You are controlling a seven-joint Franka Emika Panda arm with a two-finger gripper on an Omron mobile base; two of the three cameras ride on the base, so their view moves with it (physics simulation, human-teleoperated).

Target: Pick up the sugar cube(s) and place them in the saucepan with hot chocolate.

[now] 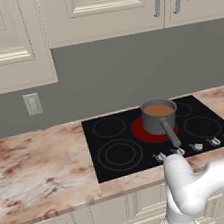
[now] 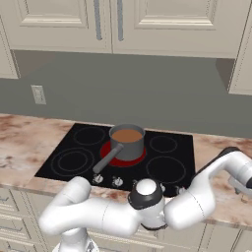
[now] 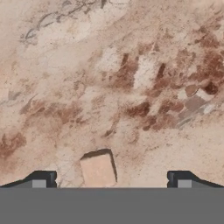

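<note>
In the left base view, the saucepan (image 1: 158, 115) stands on the glowing red burner (image 1: 143, 131) in the middle of the black cooktop (image 1: 109, 149), which is set into the marbled table (image 1: 36, 170) toward its right end. The hot chocolate (image 1: 158, 110) fills the pan with a smooth light-brown round surface, and the long handle points toward the front edge, ending near the row of knobs (image 1: 195, 148). The white arm (image 1: 195, 188) rises at the lower right, its elbow bent in front of the table's front edge, and the forearm runs off toward the right edge of the picture.

In the right base view, the same pan sits on the red ring at the cooktop's centre, handle aimed at the front left. The arm folds low along the table's front, then climbs to the right, the wrist bending down over the table's right end, right of the cooktop.

In the hand view, the pincer (image 3: 111, 179) points straight down at the marbled top, its two dark fingertips (image 3: 43, 179) spread as wide as they go and holding nothing. A small tan sugar cube (image 3: 98, 170) lies on the table between them, somewhat nearer the left tip, touching neither.
</note>
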